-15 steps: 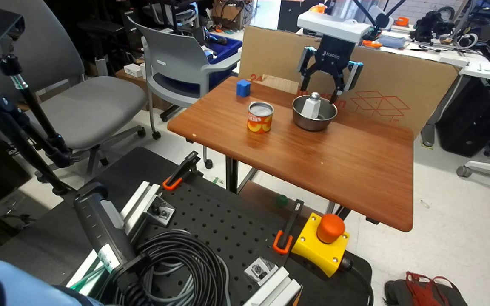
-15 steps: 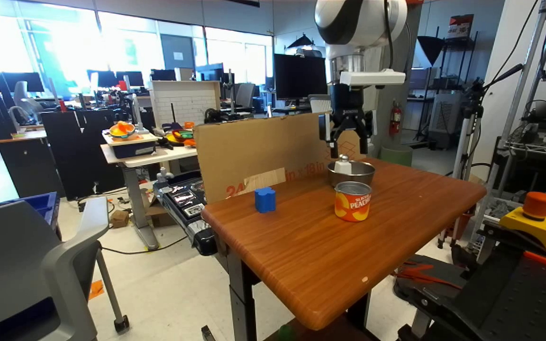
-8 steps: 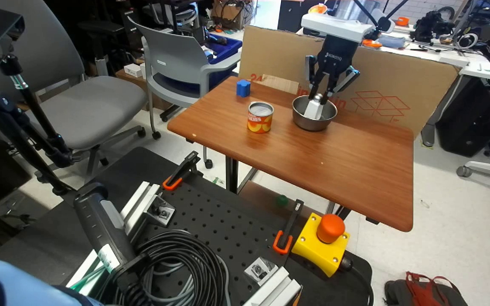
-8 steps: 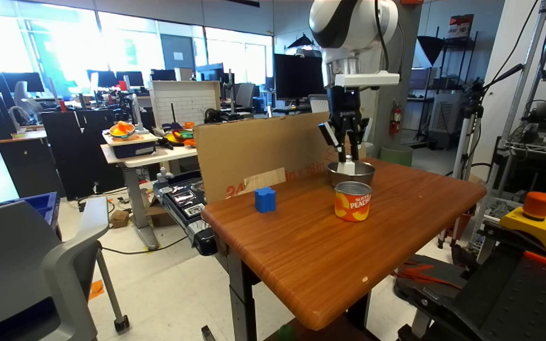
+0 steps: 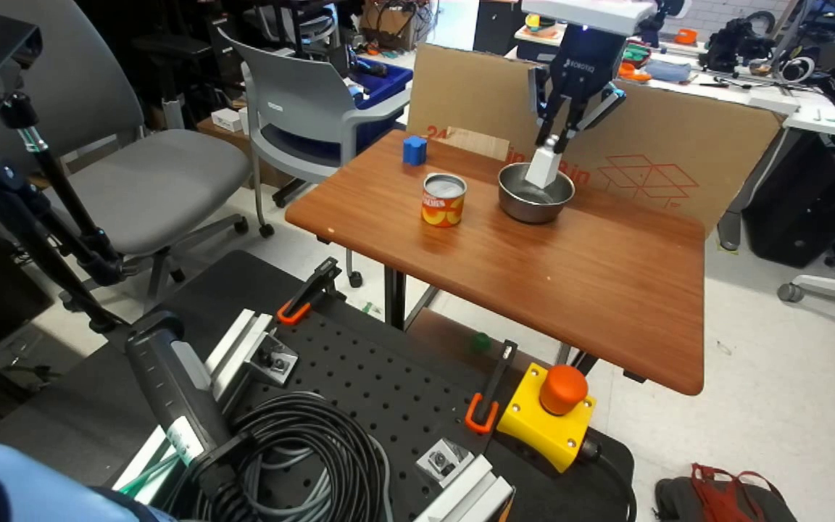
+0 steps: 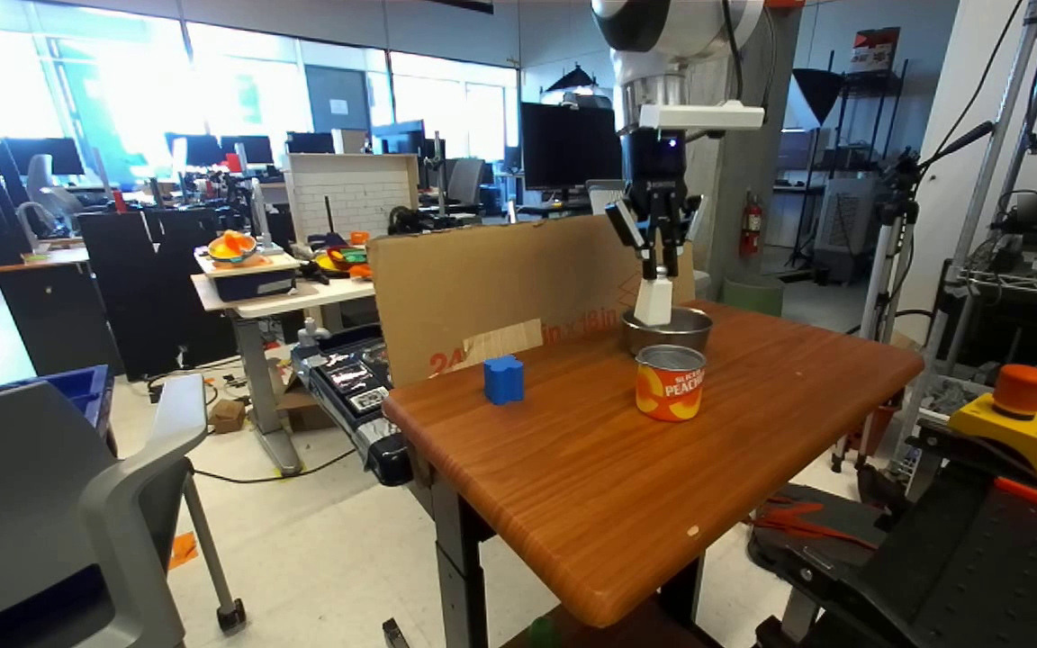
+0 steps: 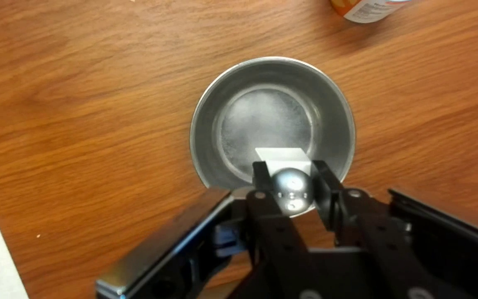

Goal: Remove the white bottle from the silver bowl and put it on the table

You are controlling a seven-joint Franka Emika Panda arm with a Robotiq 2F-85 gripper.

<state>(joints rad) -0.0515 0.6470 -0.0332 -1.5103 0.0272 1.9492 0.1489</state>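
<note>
My gripper [image 5: 552, 140] is shut on the silver round top of the white bottle [image 5: 543, 168], which hangs over the silver bowl [image 5: 533, 211] with a slight tilt. In an exterior view the bottle [image 6: 655, 301] shows its lower end about level with the rim of the bowl [image 6: 682, 340], below my gripper [image 6: 661, 269]. From the wrist view, both black fingertips press on the sides of the shiny top, with the white body [image 7: 284, 155] beyond it. The bowl's floor [image 7: 266, 120] is visible there. The bowl rests on the reddish-brown table [image 5: 606, 290].
An orange-and-tan peach can [image 5: 443, 206] stands beside the bowl; in an exterior view the can [image 6: 670, 391] is in front of it. A blue block [image 6: 503, 380] sits near one end of the table. Behind the table, a cardboard sheet [image 5: 649, 156] stands upright.
My jaws came down around the bottle's top and shut on it. Since then gripper and bottle have risen together, lifting the bottle off the bowl's floor. The bowl stayed in place.
</note>
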